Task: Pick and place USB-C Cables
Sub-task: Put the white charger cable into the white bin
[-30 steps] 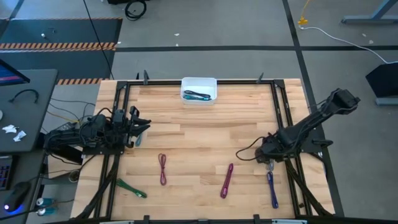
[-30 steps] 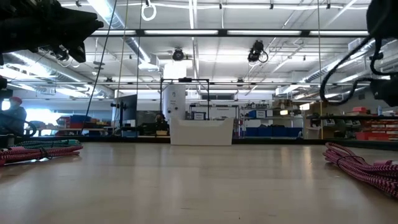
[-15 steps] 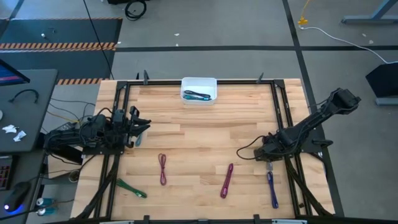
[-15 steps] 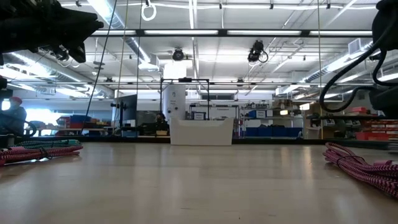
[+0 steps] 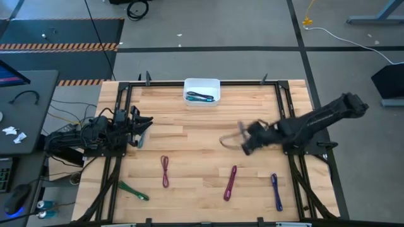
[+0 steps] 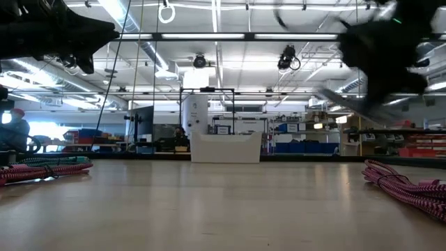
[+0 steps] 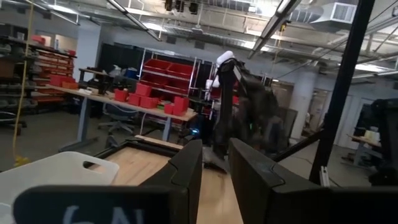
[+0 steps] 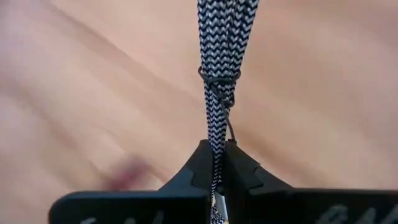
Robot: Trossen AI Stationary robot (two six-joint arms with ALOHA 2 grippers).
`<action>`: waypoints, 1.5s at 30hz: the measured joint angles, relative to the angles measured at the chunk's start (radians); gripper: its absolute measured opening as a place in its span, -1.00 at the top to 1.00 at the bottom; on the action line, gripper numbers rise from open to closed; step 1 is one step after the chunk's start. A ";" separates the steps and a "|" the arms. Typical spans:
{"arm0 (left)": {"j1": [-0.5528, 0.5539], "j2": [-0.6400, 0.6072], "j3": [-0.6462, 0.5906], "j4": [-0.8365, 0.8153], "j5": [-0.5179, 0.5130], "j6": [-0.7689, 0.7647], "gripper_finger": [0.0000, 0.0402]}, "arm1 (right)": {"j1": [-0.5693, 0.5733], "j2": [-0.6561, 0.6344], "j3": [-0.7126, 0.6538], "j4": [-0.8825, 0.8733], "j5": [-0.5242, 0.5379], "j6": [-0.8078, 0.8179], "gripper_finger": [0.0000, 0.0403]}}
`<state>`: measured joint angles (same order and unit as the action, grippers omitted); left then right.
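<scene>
My right gripper (image 5: 245,145) hangs over the middle right of the table, shut on a grey, black-and-white braided USB-C cable (image 8: 219,56), which shows as a blurred loop (image 5: 230,136) in the high view. On the table lie a maroon cable (image 5: 165,171), a purple one (image 5: 230,183), a blue one (image 5: 276,192) and a green one (image 5: 133,191). A white bin (image 5: 202,90) at the far edge holds a dark cable and a teal one. My left gripper (image 7: 216,155) waits at the table's left edge, held above it, its fingers a little apart with nothing between them. My right gripper pinches one end of the folded grey bundle (image 8: 216,163) between its two fingertips. The fingers slant down toward the table's left and lie along the cable. The bundle, bound by a thin tie (image 8: 219,79), stretches out past the fingertips, lifted clear of the table.
A black frame (image 5: 287,107) runs round the table's far, left and right sides. In the low view, cables lie at the left (image 6: 45,169) and right (image 6: 408,185), with the bin (image 6: 225,148) far behind them. The table's middle is bare wood.
My right gripper has risen from near the blue cable's far end and swung toward the table's left and far side, its wrist rolling. The grey cable that lay there has gone with it, lifted clear. The other cables lie as before.
</scene>
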<state>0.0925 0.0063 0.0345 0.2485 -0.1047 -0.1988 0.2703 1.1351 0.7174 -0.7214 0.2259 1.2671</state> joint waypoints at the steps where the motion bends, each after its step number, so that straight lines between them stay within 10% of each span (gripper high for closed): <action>1: 0.000 0.000 0.000 0.000 0.000 -0.004 0.57 | -0.045 0.000 0.032 0.054 0.019 -0.114 0.92; 12: 0.000 0.000 0.000 0.001 0.001 -0.094 0.58 | -0.614 0.255 0.404 0.352 -0.206 -1.113 0.92; 21: 0.000 0.000 0.000 0.002 0.001 -0.112 0.56 | -0.785 0.750 0.932 0.218 -0.335 -1.601 0.92; 29: 0.000 0.000 0.000 0.002 0.001 -0.106 0.55 | -0.805 1.026 1.181 0.011 -0.197 -1.776 0.91; 45: 0.000 0.000 0.000 0.002 0.001 -0.105 0.56 | -0.810 1.159 1.194 -0.047 0.040 -1.805 0.54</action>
<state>0.0925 0.0063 0.0347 0.2508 -0.1040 -0.3035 -0.5392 2.2940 1.9114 -0.7681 0.2656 -0.5377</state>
